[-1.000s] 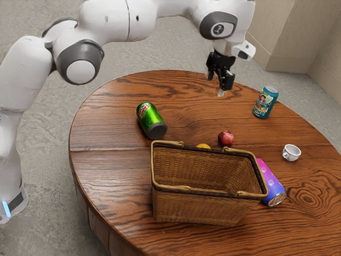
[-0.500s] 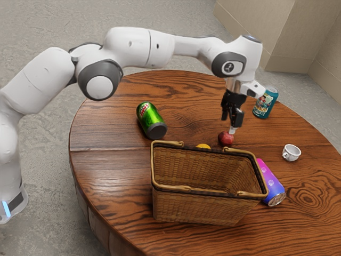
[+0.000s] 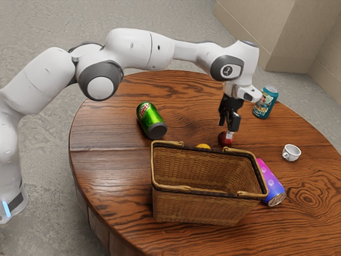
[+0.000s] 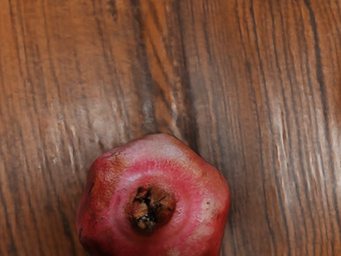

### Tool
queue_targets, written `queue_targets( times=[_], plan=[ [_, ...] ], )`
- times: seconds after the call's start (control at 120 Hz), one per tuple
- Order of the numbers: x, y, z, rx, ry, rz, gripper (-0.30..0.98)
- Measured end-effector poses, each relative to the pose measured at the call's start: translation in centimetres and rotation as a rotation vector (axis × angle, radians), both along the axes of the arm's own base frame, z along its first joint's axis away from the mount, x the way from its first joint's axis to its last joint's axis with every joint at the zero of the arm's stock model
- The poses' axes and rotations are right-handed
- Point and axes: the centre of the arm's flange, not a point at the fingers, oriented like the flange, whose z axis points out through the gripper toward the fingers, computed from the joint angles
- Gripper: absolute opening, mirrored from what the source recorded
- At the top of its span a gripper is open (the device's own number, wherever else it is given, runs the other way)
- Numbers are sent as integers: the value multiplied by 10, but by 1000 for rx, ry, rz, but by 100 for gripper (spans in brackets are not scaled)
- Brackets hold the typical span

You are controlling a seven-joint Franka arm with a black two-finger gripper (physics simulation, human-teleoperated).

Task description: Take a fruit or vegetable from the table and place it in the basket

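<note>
My black gripper (image 3: 226, 134) is low over the table, its fingers apart at the upper part of a small red pomegranate (image 3: 223, 141). One pale fingertip stands in front of the fruit; contact on both sides is not visible. From above, in the wrist view, the pomegranate (image 4: 181, 213) shows its dark crown, resting on the wood. The wicker basket (image 3: 186, 207) stands upright nearer the exterior camera, with its handles folded down on the rim. Behind its rim peeks the top of a yellow-orange fruit (image 3: 203, 145), mostly hidden.
A green can (image 3: 151, 119) lies toward the exterior view's left. On the right are an upright teal can (image 3: 265, 102) and a small white cup (image 3: 291, 153). A pink and blue can (image 3: 272, 184) lies against the basket's right side.
My hand has come down from above the table's far side to the pomegranate, lowering slightly further since half a second ago. The fruit and basket have not visibly moved.
</note>
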Motion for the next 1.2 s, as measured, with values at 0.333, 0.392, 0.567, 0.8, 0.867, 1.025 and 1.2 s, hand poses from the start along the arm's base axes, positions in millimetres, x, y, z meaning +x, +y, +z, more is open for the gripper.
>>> queue_targets(
  times=[0.333,0.392,0.567,0.8,0.867,1.025,1.2],
  plan=[
    [12,7,-25,-22,4,-11,69],
    [13,7,-30,-24,10,-14,69],
    [13,3,-31,-30,7,-26,69],
    [15,3,-34,-36,6,-32,69],
    [15,4,-36,-38,8,-33,69],
    [17,3,-47,-42,18,-34,69],
    [19,4,-51,-42,17,-34,69]
  ],
)
